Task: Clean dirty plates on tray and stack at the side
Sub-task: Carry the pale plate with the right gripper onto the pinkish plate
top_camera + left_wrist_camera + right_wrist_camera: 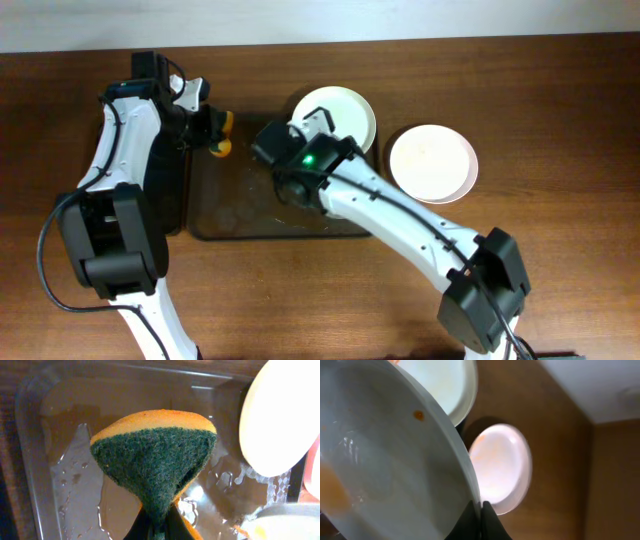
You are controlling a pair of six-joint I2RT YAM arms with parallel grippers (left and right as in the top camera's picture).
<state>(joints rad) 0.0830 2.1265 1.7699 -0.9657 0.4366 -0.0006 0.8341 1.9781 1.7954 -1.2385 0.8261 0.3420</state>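
My left gripper point(208, 128) point(160, 529) is shut on an orange sponge with a green scouring face point(222, 136) point(155, 455). It holds the sponge above the wet dark brown tray point(230, 205) point(65, 435), near its far left corner. My right gripper point(290, 188) point(481, 515) is shut on the rim of a pale plate point(395, 460) with orange smears, held tilted over the tray; in the overhead view my wrist mostly hides it. A white plate point(340, 112) point(285, 415) point(445, 385) sits at the tray's far right corner. Another plate point(432, 163) point(500, 467) lies on the table right of the tray.
A narrow black tray point(172, 190) lies left of the brown tray, under my left arm. Water puddles point(220, 480) cover the brown tray's floor. Bare wooden table point(560, 120) surrounds the trays.
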